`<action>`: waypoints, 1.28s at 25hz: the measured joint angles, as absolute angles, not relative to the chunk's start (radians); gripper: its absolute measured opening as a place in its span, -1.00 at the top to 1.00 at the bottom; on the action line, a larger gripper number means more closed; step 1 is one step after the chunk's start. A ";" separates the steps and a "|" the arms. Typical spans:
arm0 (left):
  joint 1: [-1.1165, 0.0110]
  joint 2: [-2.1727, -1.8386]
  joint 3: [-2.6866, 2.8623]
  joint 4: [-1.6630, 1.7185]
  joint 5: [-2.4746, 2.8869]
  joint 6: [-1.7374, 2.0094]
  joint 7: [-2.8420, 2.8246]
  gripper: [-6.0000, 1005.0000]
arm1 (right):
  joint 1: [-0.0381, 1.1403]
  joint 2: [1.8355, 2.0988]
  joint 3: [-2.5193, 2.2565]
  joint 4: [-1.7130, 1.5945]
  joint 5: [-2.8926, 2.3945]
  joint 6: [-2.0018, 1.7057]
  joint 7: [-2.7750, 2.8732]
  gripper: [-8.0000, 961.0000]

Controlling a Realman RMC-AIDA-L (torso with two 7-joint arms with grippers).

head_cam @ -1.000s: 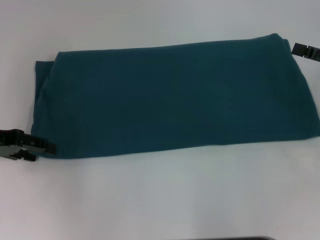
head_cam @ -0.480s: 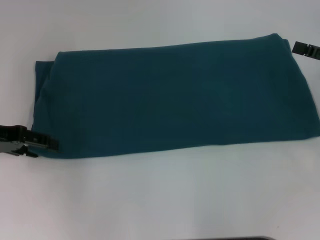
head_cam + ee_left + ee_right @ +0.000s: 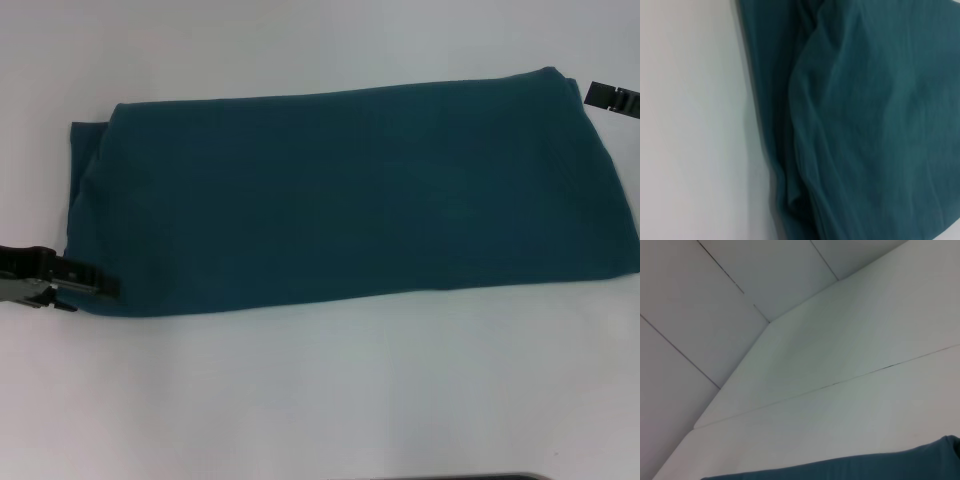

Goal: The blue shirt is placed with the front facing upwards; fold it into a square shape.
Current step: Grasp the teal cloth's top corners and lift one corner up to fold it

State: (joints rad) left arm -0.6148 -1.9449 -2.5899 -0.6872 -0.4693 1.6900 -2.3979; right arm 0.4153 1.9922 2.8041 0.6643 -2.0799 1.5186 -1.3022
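The blue shirt (image 3: 350,195) is seen lying flat on the white surface (image 3: 320,400), folded into a long band that runs across the head view and tilts slightly, its right end a little farther from the robot than its left; the cloth is a matte, soft-looking dark teal knit, plain on the upper face, with no lettering or collar exposed; at the left end an under layer is shown jutting just past the top layer, so the edge there is stepped and rounded; in the left wrist view the same fabric (image 3: 865,125) is shown with shallow ridges and a tucked fold along its border beside the bare surface (image 3: 690,125); the left tool (image 3: 100,288) is placed at the near left corner of the shirt, its dark tip touching the hem, though whether it is apart or clamped cannot be told; the right tool (image 3: 612,98) is seen just beside the far right corner, its state likewise not discernible.
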 joint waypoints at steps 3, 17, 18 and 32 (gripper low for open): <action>-0.616 -1.946 -2.589 -0.687 -0.469 1.690 -2.398 -0.55 | 0.417 1.992 2.804 0.664 -2.080 1.518 -1.302 -0.87; -0.617 -1.947 -2.586 -0.691 -0.463 1.668 -2.410 0.02 | 0.418 1.992 2.804 0.664 -2.069 1.519 -1.302 -0.87; -0.617 -1.947 -2.587 -0.691 -0.463 1.668 -2.410 0.07 | 0.417 1.992 2.804 0.664 -2.069 1.519 -1.302 -0.87; -0.607 -1.947 -2.592 -0.692 -0.465 1.644 -2.402 0.89 | 0.416 1.992 2.804 0.660 -2.069 1.517 -1.303 -0.87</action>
State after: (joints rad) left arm -0.6066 -1.9468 -2.5922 -0.6918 -0.4646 1.6441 -2.4019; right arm 0.4156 1.9923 2.8041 0.6600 -2.0691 1.5175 -1.3030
